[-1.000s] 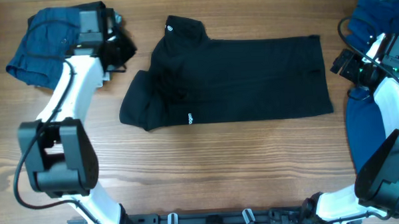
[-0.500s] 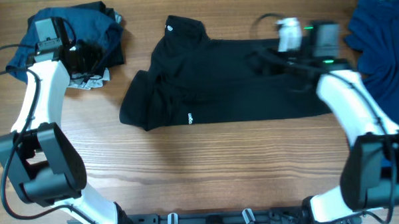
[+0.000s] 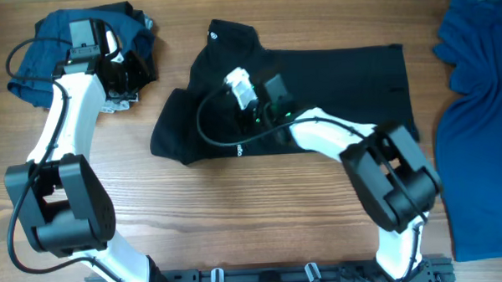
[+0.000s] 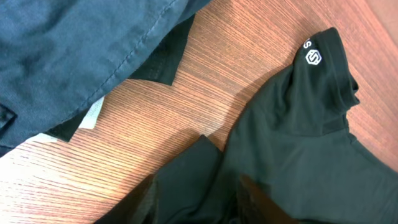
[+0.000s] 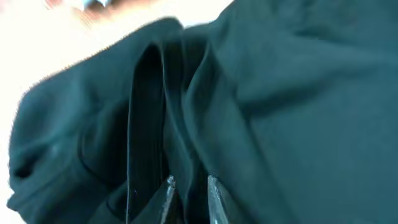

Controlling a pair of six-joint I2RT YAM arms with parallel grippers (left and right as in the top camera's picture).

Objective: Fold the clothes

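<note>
Two others: blue heap (image 3: 51,47) sat bunched upper left; blue cloth (image 3: 480,108) lay spread down the right edge.
Shirt (image 3: 341,96): black, lay flat on the table (image 3: 262,208) at upper middle, collar toward the left.
Right gripper (image 5: 188,190): I saw it slightly open over a fold of the shirt near its left sleeve.
Left gripper (image 4: 199,205): released, fingers apart, grasping nothing, between heap and collar.
</note>
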